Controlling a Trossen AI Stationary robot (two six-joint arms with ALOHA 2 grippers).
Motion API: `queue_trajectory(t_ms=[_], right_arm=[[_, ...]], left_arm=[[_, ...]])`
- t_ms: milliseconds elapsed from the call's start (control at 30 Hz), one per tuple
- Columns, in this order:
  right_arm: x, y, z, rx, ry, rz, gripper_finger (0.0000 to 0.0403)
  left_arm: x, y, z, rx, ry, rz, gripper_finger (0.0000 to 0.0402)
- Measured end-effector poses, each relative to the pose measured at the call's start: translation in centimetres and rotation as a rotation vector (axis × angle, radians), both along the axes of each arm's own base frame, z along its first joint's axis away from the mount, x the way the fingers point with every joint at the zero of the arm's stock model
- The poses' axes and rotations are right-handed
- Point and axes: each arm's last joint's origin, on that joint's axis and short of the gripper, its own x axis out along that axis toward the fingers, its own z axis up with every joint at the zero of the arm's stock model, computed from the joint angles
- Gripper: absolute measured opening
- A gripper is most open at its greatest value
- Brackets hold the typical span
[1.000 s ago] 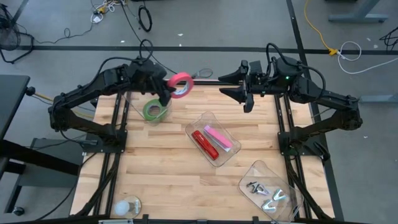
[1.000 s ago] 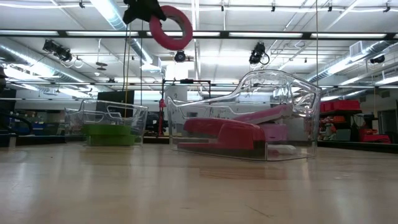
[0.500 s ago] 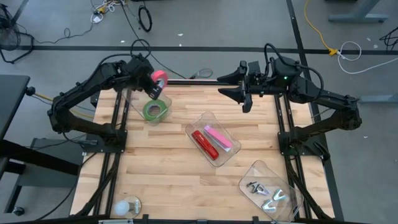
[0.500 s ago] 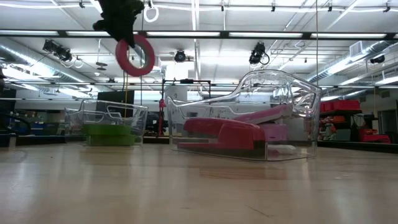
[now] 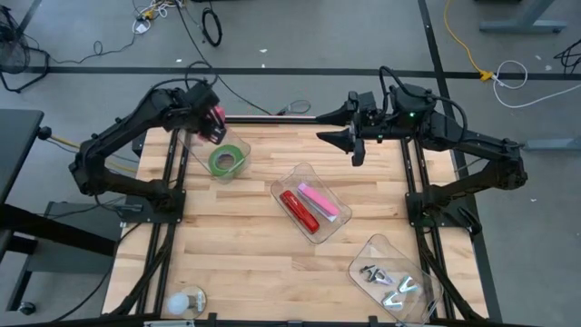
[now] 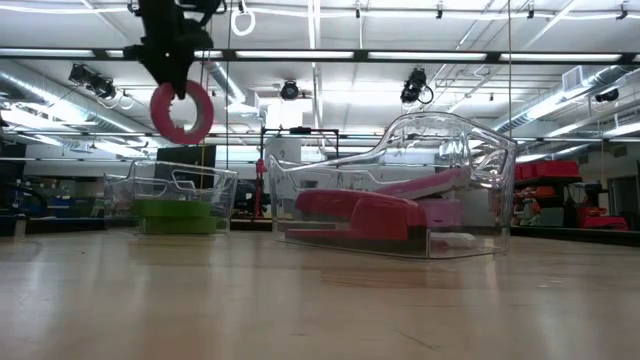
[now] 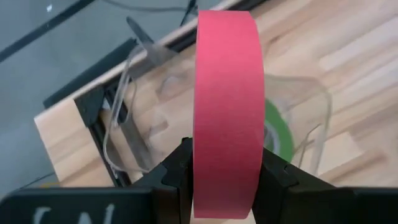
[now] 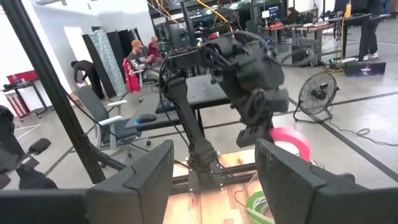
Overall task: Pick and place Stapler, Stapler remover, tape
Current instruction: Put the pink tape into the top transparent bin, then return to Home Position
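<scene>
Holding the pink tape roll on edge in the left jaws, pinching its band between both fingers; hanging high above the clear bin at the table's far left corner, with a green tape roll lying inside that bin; showing in the low view as a pink ring dangling over the same bin, well clear of its rim.

Waiting near the far edge of the table, right jaws spread and holding nothing, facing toward the left arm.

Lying together in the middle clear tray: a red stapler and a pink stapler, side by side.

Resting in the near-right clear tray: several small metal staple removers.

Sitting at the near-left corner: a small round clear dish.

Standing and sitting in the room beyond, per the right wrist view: a few people by desks.
</scene>
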Motion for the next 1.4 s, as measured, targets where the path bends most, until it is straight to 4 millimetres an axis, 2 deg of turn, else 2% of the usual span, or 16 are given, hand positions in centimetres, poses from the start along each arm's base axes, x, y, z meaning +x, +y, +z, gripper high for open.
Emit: queue_trajectory(t_ms=[400,667,867,1100,1233,1400], right_arm=[[0.0,0.0,0.0,-0.001,0.001,0.0,0.0223],[0.0,0.0,0.0,-0.001,0.001,-0.009,0.0223],[0.0,-0.1,0.0,-0.002,0.001,-0.053,0.0223],[0.0,-0.1,0.0,-0.002,0.001,-0.053,0.0223],[0.0,-0.1,0.0,-0.002,0.001,-0.053,0.0223],[0.0,-0.1,0.0,-0.002,0.001,-0.053,0.0223]], left_arm=[[-0.3,0.6,-7.7,-0.036,0.185,0.046,0.0116],[-0.8,1.0,-10.9,-0.001,0.237,0.075,0.0118],[-0.7,1.1,-12.4,0.025,0.236,0.047,0.0119],[-0.6,1.1,-12.7,0.006,0.211,0.034,0.0126],[-0.5,1.1,-12.7,0.011,0.206,0.034,0.016],[-0.5,1.1,-12.7,0.004,0.202,0.029,0.0226]])
